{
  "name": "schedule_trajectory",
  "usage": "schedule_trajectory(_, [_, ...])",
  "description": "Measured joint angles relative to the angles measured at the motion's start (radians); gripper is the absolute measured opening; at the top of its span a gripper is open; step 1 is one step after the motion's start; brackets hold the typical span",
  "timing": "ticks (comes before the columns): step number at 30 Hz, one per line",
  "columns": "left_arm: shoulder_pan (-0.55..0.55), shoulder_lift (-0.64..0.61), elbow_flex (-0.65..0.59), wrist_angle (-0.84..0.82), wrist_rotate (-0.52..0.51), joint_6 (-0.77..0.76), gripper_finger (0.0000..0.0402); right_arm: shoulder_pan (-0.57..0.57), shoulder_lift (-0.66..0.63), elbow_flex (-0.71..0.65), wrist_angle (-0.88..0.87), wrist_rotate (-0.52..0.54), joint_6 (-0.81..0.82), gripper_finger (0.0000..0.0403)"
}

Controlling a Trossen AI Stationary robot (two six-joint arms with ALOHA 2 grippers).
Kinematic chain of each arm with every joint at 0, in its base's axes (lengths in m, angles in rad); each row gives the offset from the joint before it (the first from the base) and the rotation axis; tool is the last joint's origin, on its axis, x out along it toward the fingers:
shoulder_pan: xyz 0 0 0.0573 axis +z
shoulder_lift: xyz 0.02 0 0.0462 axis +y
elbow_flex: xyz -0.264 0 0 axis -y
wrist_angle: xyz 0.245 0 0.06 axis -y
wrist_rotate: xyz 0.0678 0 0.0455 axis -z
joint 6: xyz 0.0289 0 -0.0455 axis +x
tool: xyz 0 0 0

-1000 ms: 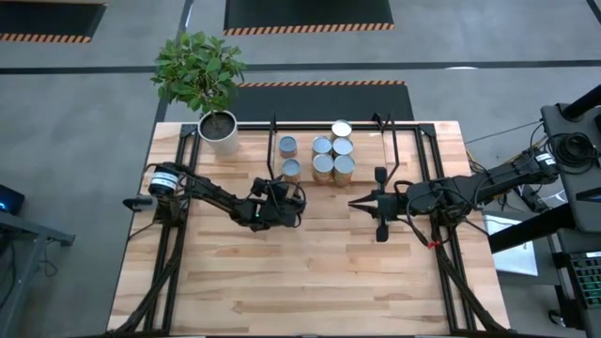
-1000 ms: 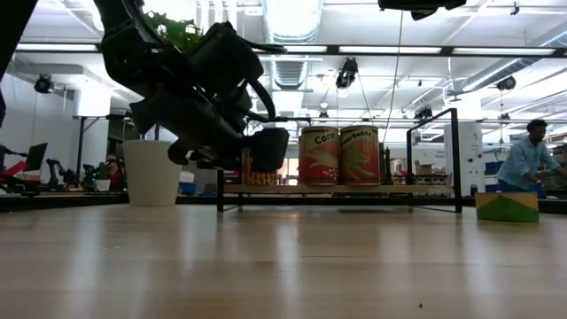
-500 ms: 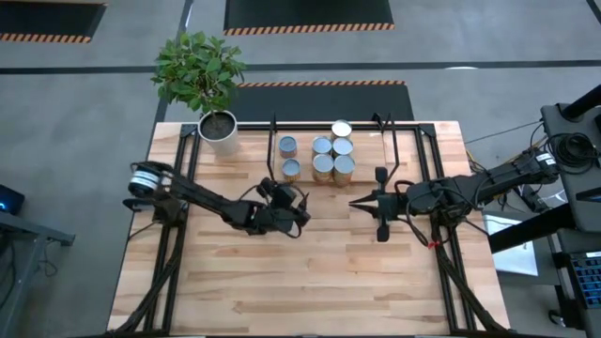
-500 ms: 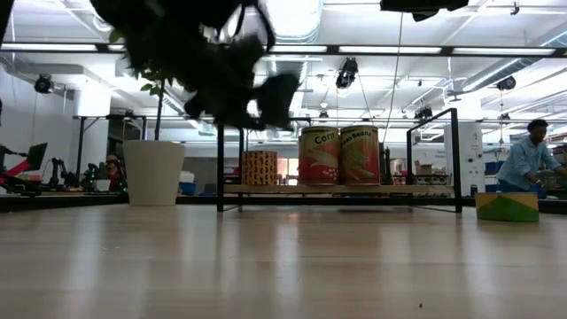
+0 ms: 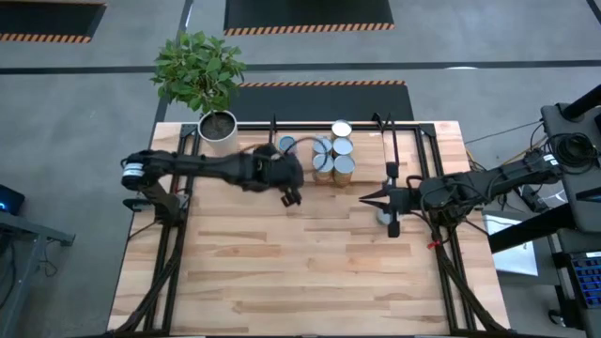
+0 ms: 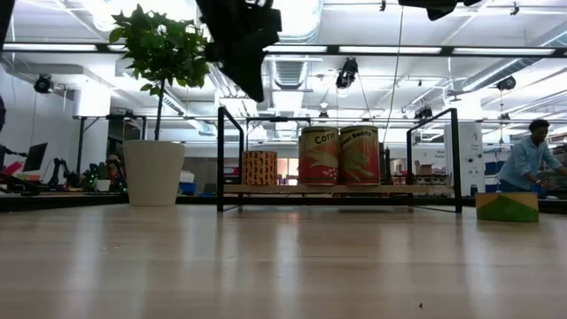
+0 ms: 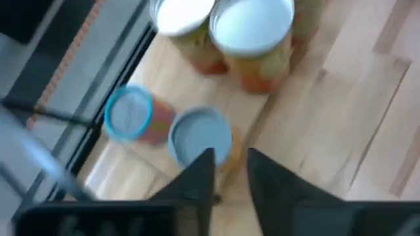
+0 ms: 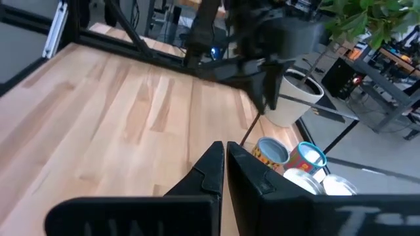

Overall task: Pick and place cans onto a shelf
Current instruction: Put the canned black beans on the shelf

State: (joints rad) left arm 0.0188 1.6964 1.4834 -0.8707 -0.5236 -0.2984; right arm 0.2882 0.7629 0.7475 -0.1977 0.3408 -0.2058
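Nearest us, our right gripper (image 5: 392, 212) waits clenched and empty over bare table (image 5: 310, 272). Our left gripper (image 5: 289, 194) hangs just before the shelf (image 5: 399, 155), fingers nearly together around nothing. Beyond, the cans (image 5: 333, 158) stand clustered on its board, black rods framing them. The white plant pot (image 5: 219, 131) sits farther left.

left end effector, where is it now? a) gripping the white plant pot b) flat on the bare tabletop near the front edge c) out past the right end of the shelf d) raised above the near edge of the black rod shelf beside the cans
d: in the high view the left end effector hangs by the near edge of the black metal-rod shelf with the light wood board, close to the small silver-topped cans, and the low view shows it well above the table.
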Motion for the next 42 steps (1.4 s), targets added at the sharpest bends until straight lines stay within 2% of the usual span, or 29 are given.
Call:
schedule_trajectory(2, [0.03,0.011,0.025,0.004,0.063,0.048,0.0028,0.0,-0.01,-0.001,-0.025,0.0,0.005,0.0009])
schedule_trajectory(4, [0.049,0.031,0.044,-0.031,0.117,0.079,0.0008,0.002,-0.02,0.0,-0.038,0.0,0.011,0.0009])
schedule_trajectory(9, [0.071,0.077,0.063,-0.056,0.132,0.135,0.0017,0.002,-0.049,-0.002,-0.068,0.0,0.005,0.0009])
schedule_trajectory(19, [0.113,0.179,0.055,-0.07,0.114,0.125,0.0001,0.002,-0.089,-0.014,-0.076,0.0,-0.014,0.0009])
schedule_trajectory(29, [0.113,0.182,0.046,-0.024,0.112,0.125,0.0001,0.002,-0.1,-0.017,-0.082,0.0,-0.013,0.0009])
schedule_trajectory(34, [0.113,0.182,0.041,-0.001,0.061,0.102,0.0001,0.002,-0.1,-0.017,-0.082,0.0,-0.011,0.0009])
schedule_trajectory(42, [0.113,0.183,0.015,0.046,0.059,0.098,0.0001,0.002,-0.1,-0.018,-0.083,0.0,-0.011,0.0009])
